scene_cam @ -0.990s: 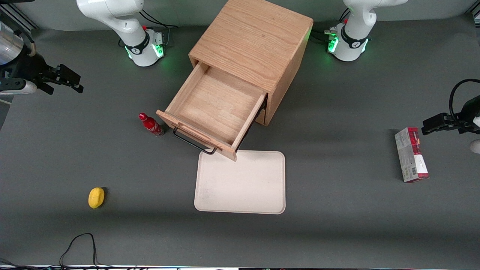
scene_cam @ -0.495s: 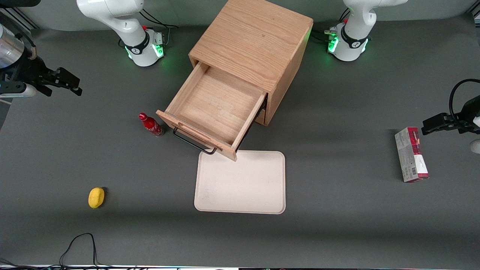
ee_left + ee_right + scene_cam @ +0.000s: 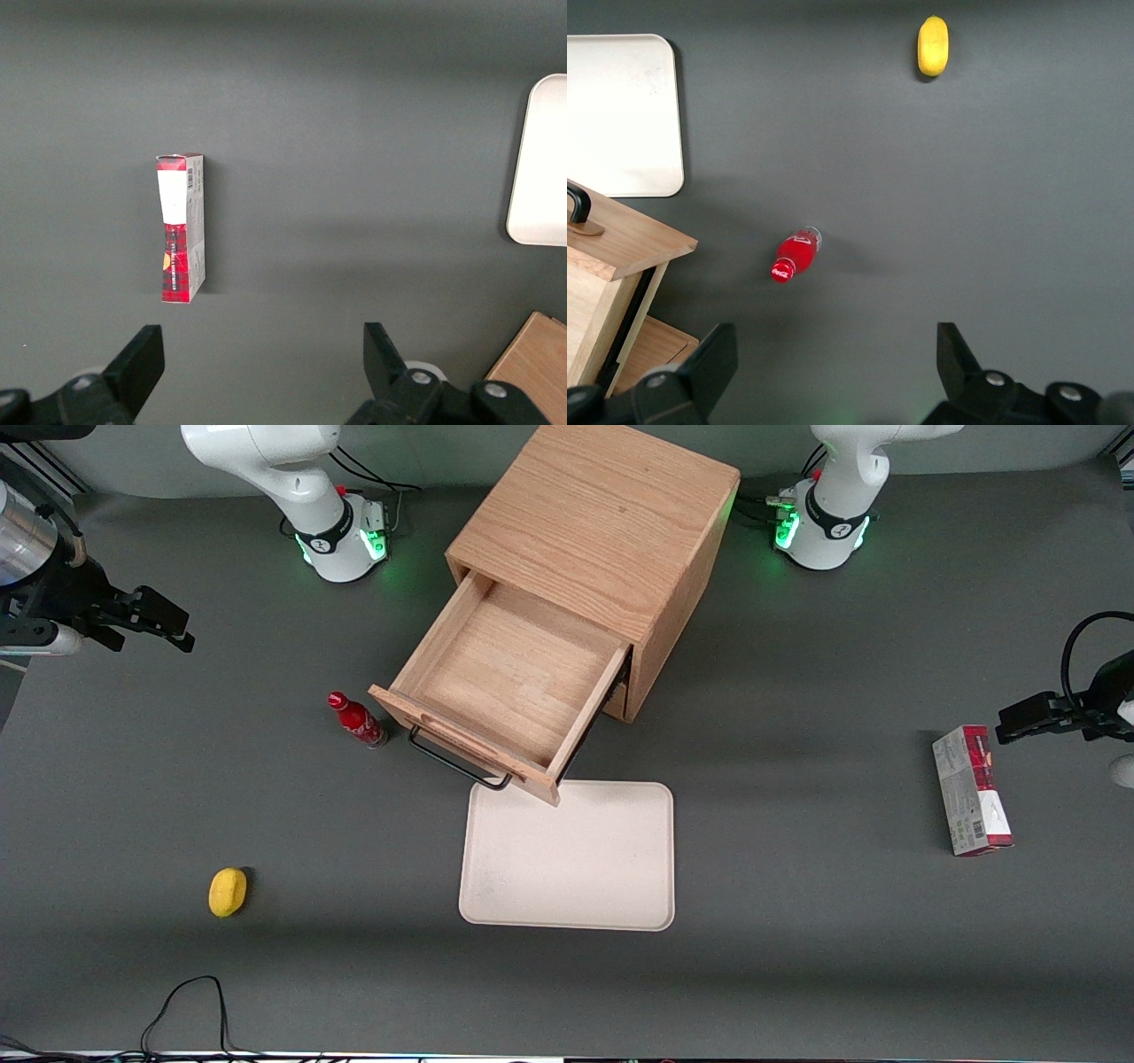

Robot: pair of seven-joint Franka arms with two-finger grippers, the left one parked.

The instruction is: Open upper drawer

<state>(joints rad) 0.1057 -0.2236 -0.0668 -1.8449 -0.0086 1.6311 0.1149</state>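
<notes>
The upper drawer (image 3: 514,682) of the oak cabinet (image 3: 602,522) stands pulled far out, its inside bare. Its thin black wire handle (image 3: 456,763) hangs over the front, nearest the front camera. The drawer's front corner also shows in the right wrist view (image 3: 620,243). The lower drawer is mostly hidden under it. My right gripper (image 3: 164,622) is open and empty, raised high at the working arm's end of the table, well away from the drawer. In the right wrist view its fingers (image 3: 713,359) stand wide apart around nothing but grey table, and the gripper (image 3: 833,372) holds nothing.
A red bottle (image 3: 356,720) stands beside the drawer front. A white tray (image 3: 569,856) lies just in front of the drawer. A yellow lemon (image 3: 228,891) lies nearer the front camera toward the working arm's end. A red carton (image 3: 971,790) lies toward the parked arm's end.
My right gripper has shifted very slightly toward the front camera. The drawer has not moved.
</notes>
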